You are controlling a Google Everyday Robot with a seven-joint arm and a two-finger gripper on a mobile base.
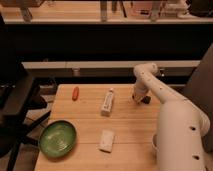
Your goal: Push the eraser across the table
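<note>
Eraser [106, 140] is the little white block on the near middle of the bench [85, 118], with a green bowl [57, 138] to its left. Tool [140, 99] is low at the far right, well apart from it. Can't tell if it's clenched.

The robot's white arm [176, 127] comes up from the bottom right corner. It is thick low down and gets thinner higher up. It reaches toward the far side, bends at a round joint [146, 73] at the top, then points down. The dark end effector [142, 99] sits at its tip, low over the far right part of the worktop [87, 117].
</note>
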